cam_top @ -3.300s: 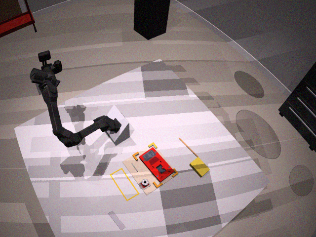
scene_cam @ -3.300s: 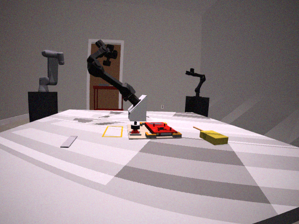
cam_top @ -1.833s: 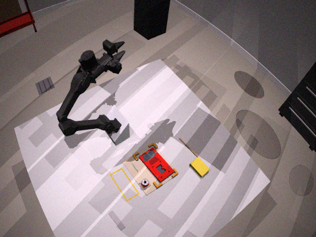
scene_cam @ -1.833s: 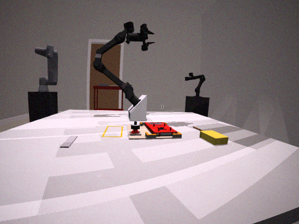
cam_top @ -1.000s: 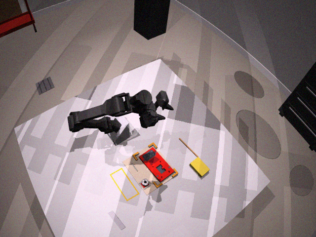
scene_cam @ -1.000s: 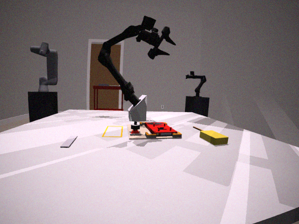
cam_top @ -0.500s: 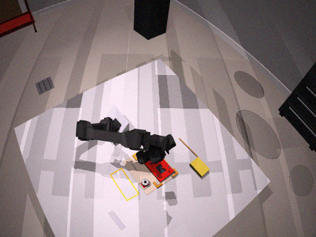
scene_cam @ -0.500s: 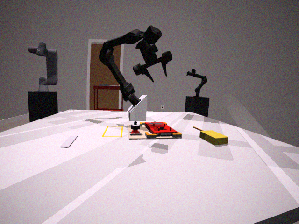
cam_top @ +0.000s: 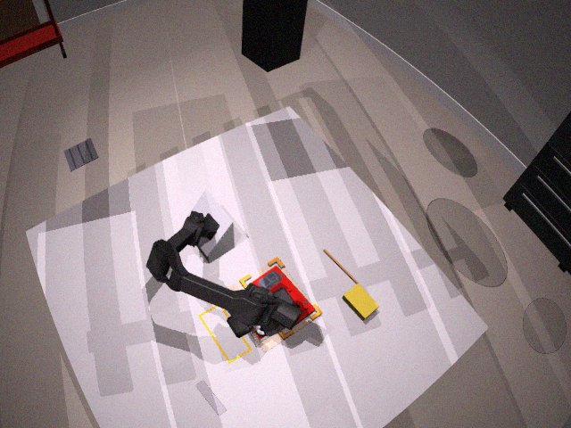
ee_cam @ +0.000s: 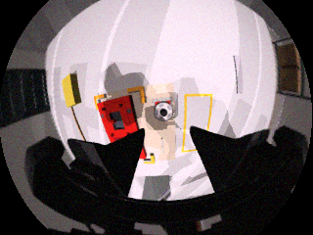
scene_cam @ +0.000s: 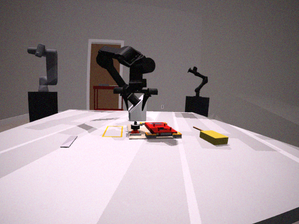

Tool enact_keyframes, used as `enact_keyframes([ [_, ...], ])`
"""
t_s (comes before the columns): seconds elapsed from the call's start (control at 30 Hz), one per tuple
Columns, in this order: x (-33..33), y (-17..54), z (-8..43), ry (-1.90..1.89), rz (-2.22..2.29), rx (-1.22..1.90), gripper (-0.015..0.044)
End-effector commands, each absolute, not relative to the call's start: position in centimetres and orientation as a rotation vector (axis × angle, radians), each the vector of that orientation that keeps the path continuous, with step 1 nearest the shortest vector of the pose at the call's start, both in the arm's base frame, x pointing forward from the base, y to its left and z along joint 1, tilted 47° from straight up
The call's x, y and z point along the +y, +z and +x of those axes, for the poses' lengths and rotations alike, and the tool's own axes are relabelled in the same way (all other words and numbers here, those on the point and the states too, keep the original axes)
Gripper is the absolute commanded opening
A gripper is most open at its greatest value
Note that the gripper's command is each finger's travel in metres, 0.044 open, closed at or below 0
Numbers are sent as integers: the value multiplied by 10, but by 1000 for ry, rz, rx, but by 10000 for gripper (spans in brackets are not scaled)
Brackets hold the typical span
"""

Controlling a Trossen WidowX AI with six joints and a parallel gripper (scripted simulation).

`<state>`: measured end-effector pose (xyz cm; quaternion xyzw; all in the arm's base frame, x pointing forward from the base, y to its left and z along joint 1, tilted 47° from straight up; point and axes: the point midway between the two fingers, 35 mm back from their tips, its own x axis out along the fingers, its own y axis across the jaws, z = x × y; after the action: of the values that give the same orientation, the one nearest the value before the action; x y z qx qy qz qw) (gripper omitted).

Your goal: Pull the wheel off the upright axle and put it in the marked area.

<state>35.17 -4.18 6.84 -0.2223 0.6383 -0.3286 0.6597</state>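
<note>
The wheel is a small dark disc with a silvery top. It sits on the upright axle, whose tip stands out above it, over a red foot on the beige board. My gripper is open and empty. It points down, with its fingertips above the wheel and apart from it. The marked area is a yellow outline on the table, beside the board, with nothing in it. In the top view the arm hides the fingers and parts of the wheel and outline.
A red block lies on the board between orange and yellow corner brackets, close beside the wheel. A yellow block with a thin brown rod lies farther off. A flat grey strip lies beyond the outline.
</note>
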Motion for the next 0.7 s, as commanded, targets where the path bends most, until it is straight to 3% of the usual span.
enact_keyframes([
  [0.0,-42,71,352,-734,-531,1449,300],
  [0.33,-45,63,364,-734,-530,1449,300],
  [0.67,-91,20,360,-737,-533,1447,300],
])
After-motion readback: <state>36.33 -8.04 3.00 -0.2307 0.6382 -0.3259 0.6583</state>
